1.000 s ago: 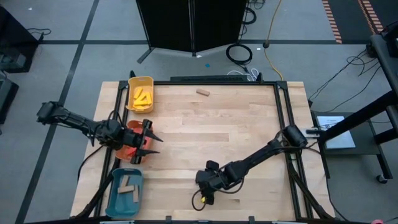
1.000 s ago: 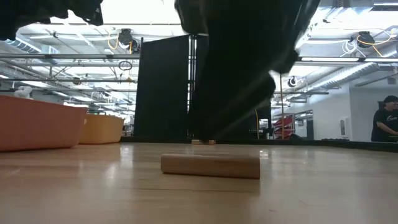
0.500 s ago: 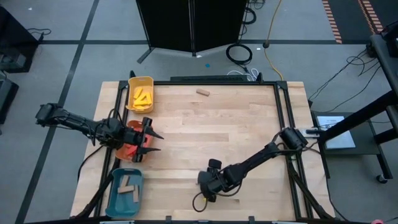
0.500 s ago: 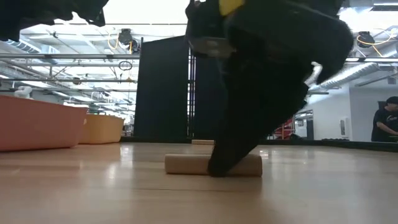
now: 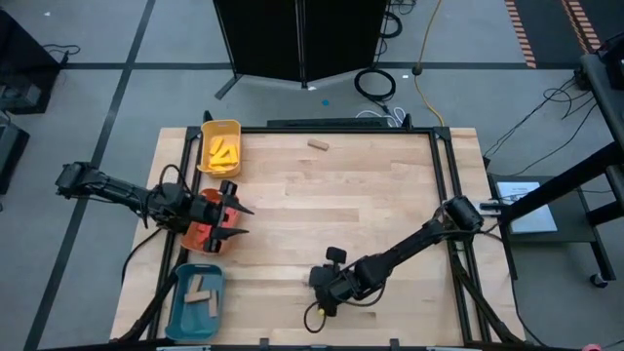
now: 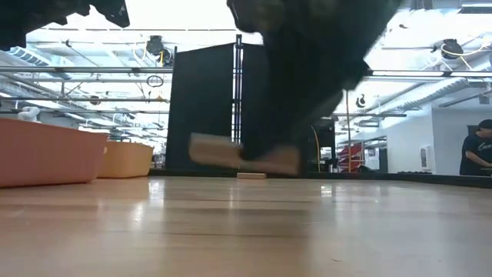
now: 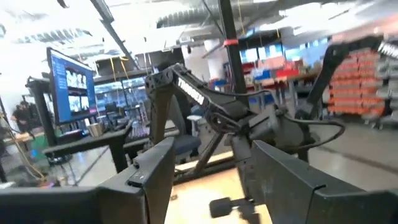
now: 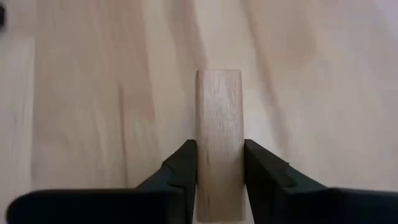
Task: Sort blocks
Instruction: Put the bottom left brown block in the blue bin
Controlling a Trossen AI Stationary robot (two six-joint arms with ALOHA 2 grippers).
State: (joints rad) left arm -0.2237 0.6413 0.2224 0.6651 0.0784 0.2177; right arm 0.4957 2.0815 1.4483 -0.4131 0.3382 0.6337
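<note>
Pale worktop (image 5: 341, 205) carries the right gripper (image 8: 220, 163), jaws pinching a tan block (image 8: 219, 140) lifted near the teal tray (image 5: 195, 302). Slippage is risked by the end-only grip. Left gripper (image 5: 232, 210) jaws are held partly open, empty.

A tan wooden block (image 8: 219, 143) hangs level, clear of the tabletop.

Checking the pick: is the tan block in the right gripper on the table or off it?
Off the table. The low view shows the tan block clear of the tabletop, and the right gripper is shut on its sides.
</note>
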